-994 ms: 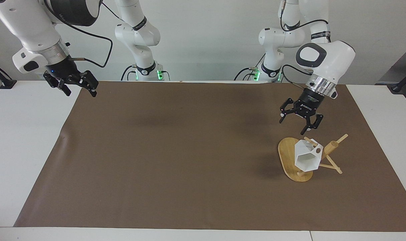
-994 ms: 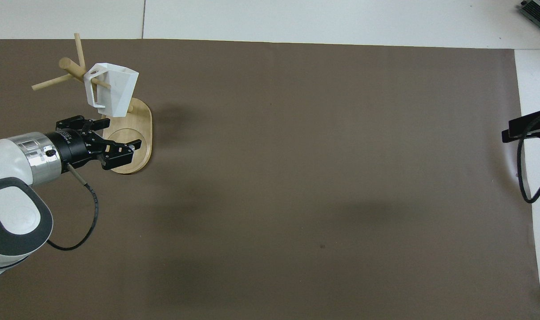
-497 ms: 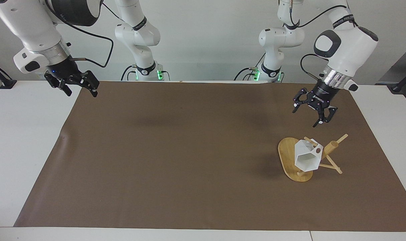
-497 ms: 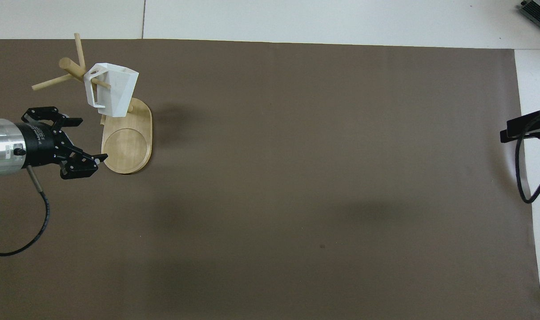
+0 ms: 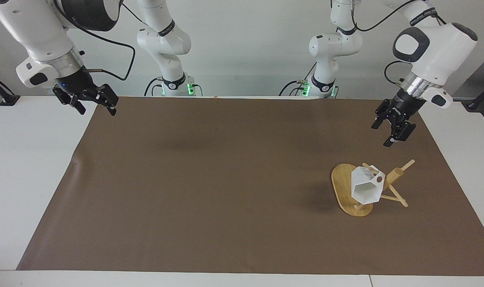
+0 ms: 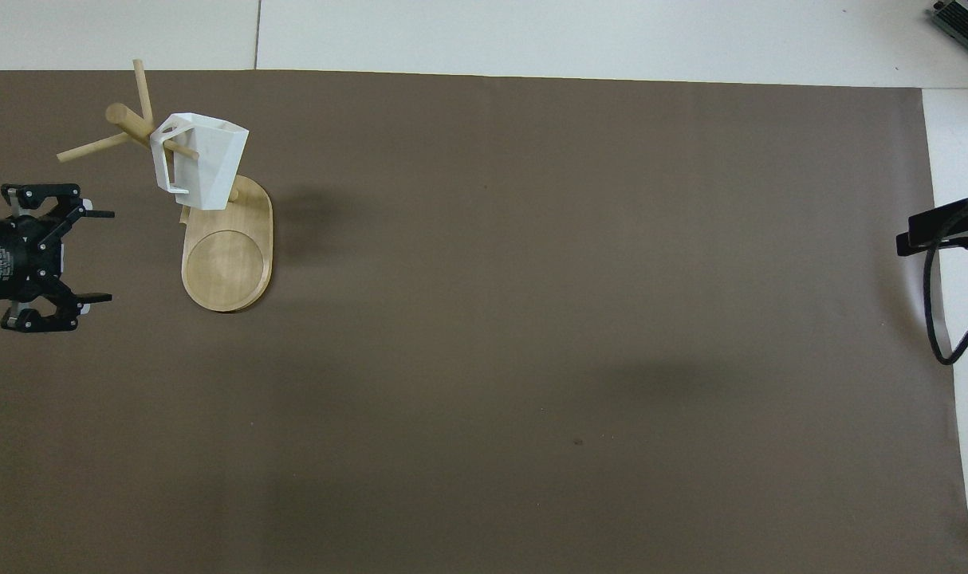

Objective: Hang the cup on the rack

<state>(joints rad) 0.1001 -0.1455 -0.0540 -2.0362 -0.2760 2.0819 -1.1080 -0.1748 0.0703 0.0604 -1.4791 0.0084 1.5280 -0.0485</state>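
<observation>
Left gripper (image 5: 394, 129) fingers apart, empty, up over the mat toward the left arm's end; right gripper (image 5: 91, 101) apart, waiting. Cup (image 5: 365, 187) hangs by its handle on a rack (image 6: 227, 263) peg. Risk: tilted cup could slide off if jolted. Overhead view shows the peg through the handle; facing view shows the gripper well clear.

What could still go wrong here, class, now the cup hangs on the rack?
1. The cup hangs tilted by its handle on one thin peg of the rack and might slip off.
2. The open left gripper, over the mat near the rack, could knock a peg if it swings back.
</observation>
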